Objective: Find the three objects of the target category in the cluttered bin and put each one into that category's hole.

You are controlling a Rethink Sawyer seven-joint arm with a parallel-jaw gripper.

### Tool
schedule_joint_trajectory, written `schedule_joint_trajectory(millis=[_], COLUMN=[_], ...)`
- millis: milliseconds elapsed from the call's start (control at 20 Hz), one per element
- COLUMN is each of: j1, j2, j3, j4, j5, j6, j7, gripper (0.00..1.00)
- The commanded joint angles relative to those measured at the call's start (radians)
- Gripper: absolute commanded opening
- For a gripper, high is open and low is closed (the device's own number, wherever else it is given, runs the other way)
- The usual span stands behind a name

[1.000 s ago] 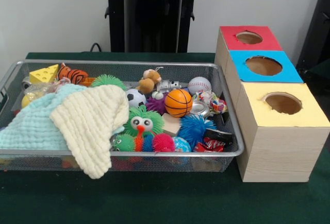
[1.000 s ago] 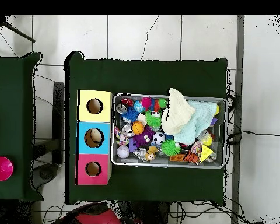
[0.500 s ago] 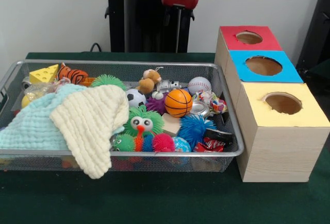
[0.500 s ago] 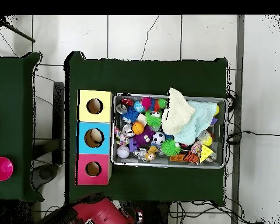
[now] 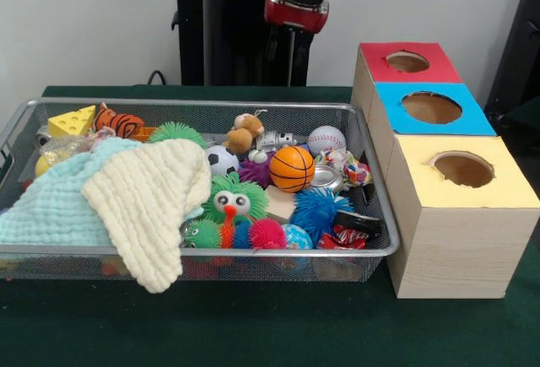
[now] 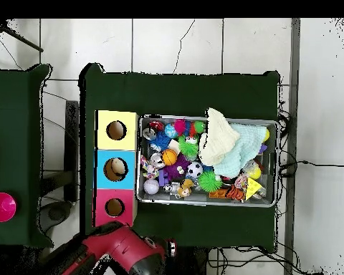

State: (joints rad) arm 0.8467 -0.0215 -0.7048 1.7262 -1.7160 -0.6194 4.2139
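We see the bin (image 5: 371, 247) filling the left and centre of the front view, the brown monkey (image 5: 245, 132) lying at its upper middle, beside a soccer ball (image 5: 222, 160). The red hole (image 5: 407, 62) sits at upper right. The arm (image 6: 121, 252) shows at lower left overhead — whether the gripper is open or clenched we cannot tell.
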Motion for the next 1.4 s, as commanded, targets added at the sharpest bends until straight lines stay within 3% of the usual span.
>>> schedule_joint_trajectory(millis=[50, 500, 950, 1400], j1=[-0.035, -0.106, -0.207, -0.284], j2=[0.099, 0.133, 0.211, 0.248], j3=[0.054, 0.005, -0.09, -0.31], j4=[-0.256, -0.399, -0.586, -0.705], j5=[-0.048, -0.155, -0.209, -0.183], j6=[-0.061, -0.204, -0.367, -0.727], j7=[0.377, 0.439, 0.497, 0.5], gripper=[1.0, 1.0, 1.0, 1.0])
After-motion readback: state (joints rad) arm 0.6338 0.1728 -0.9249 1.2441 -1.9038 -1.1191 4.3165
